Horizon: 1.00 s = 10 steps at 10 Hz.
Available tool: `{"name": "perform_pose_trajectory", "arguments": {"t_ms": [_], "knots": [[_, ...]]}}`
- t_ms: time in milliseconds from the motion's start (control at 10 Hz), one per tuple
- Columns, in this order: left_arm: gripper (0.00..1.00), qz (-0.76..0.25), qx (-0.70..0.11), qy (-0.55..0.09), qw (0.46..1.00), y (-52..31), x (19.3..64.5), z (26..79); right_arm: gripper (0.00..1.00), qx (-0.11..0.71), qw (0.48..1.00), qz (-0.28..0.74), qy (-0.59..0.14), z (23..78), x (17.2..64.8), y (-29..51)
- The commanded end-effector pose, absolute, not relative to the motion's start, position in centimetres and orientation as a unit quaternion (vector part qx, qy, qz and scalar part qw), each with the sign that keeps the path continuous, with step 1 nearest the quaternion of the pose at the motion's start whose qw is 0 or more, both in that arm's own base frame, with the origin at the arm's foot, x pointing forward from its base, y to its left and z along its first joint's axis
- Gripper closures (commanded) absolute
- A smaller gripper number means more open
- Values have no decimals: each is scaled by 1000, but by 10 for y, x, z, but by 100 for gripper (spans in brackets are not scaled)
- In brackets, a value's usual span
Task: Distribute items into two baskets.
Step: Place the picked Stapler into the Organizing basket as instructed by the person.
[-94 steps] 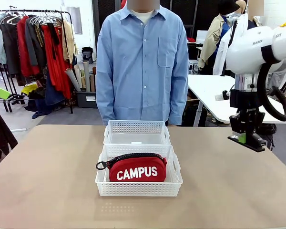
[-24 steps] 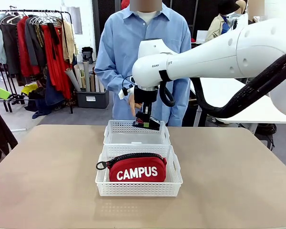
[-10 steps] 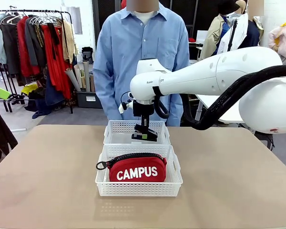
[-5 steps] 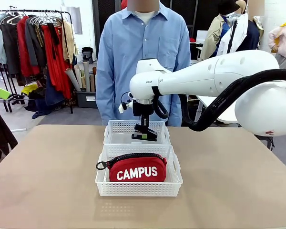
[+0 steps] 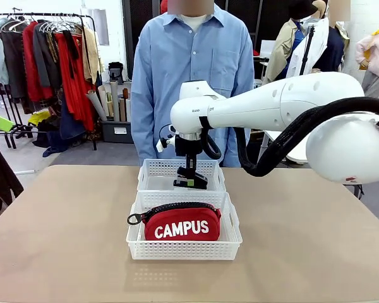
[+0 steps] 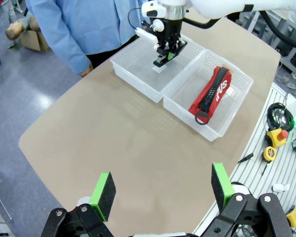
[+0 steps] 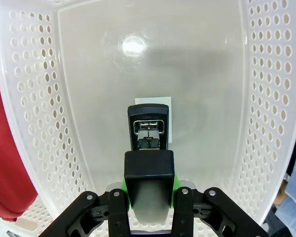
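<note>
Spanning a clothes-rack [image 5: 50, 63] room, tan table [image 5: 63, 233] carries both baskets [image 5: 181, 175]; right gripper [image 5: 191, 184] clamps stapler [image 7: 149, 168], left gripper [image 6: 163, 190] gapes.

Front camera faces the person across the table [image 5: 63, 240]; left wrist looks down from afar, right wrist close inside the far basket [image 7: 266, 98]

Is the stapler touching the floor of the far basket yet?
Cannot tell. In the right wrist view the stapler, clamped in the right end effector, hangs inside the far basket, but this top-down angle hides any gap below it.
</note>
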State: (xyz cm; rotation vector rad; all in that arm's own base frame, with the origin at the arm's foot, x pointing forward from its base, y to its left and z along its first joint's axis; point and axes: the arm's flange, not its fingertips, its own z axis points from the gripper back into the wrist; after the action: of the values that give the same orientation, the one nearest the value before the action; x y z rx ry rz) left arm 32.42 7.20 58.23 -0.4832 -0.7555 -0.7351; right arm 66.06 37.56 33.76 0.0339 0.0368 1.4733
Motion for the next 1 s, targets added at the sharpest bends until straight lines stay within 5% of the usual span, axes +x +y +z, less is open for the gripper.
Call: {"name": "perform_pose_trajectory", "arguments": {"t_ms": [0, 200, 300, 800, 900], "knots": [[0, -348, -230, -359, 835, 72, 324, 583, 100, 34, 728, 684, 20, 344, 675, 386], [0, -348, -230, -359, 835, 72, 324, 583, 97, 35, 727, 685, 23, 343, 674, 387], [0, -348, -230, -359, 835, 72, 324, 583, 87, 33, 728, 685, 23, 343, 673, 387], [0, -348, -230, -359, 835, 72, 324, 583, 0, 25, 734, 679, 23, 351, 669, 384], [0, -348, -230, -359, 835, 72, 324, 583, 0, 17, 737, 675, 14, 358, 665, 381]]}}
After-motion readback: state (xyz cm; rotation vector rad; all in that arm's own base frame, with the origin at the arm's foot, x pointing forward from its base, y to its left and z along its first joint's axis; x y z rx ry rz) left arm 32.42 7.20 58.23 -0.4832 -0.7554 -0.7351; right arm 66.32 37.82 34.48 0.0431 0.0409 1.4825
